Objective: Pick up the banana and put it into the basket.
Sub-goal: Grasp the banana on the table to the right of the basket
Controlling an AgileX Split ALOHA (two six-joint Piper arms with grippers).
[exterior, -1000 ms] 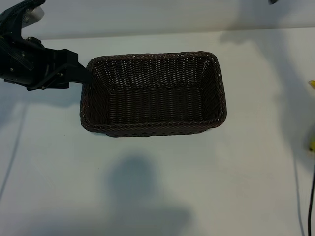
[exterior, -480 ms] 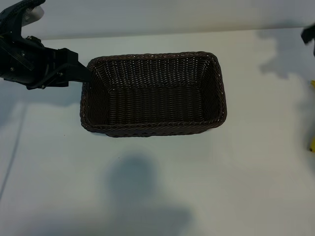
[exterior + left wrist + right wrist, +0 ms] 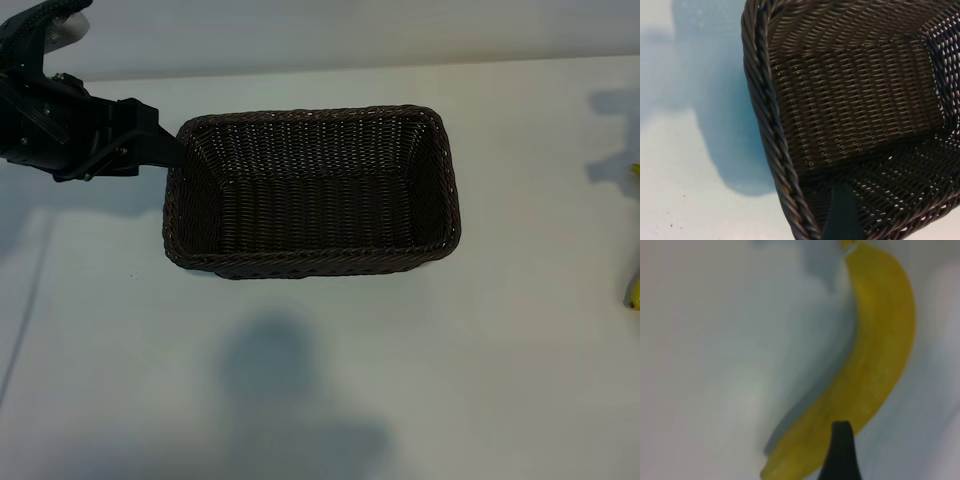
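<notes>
- The basket (image 3: 312, 190) is dark brown wicker, rectangular with rounded corners and deep sloping sides; it stands on the white table (image 3: 300, 400) a little left of centre, and nothing lies in it
- Its rim is a thick twisted braid, and the walls and floor are a tight, ribbed weave (image 3: 850, 100)
- The left gripper (image 3: 165, 150) is matte black and blocky; it rests at the basket's left end, its claw spread wide with one dark finger (image 3: 842, 215) above the rim, gripping nothing
- The banana (image 3: 860, 370) is smooth, bright yellow and curved; it lies on the table at the far right, well apart from the basket, with only slivers of yellow (image 3: 633, 293) showing at the exterior view's right edge
- The right gripper is above the banana; one dark finger (image 3: 841, 452) shows over the fruit's lower curve, the claw wide open and holding nothing
- Soft grey shadows fall on the smooth tabletop
</notes>
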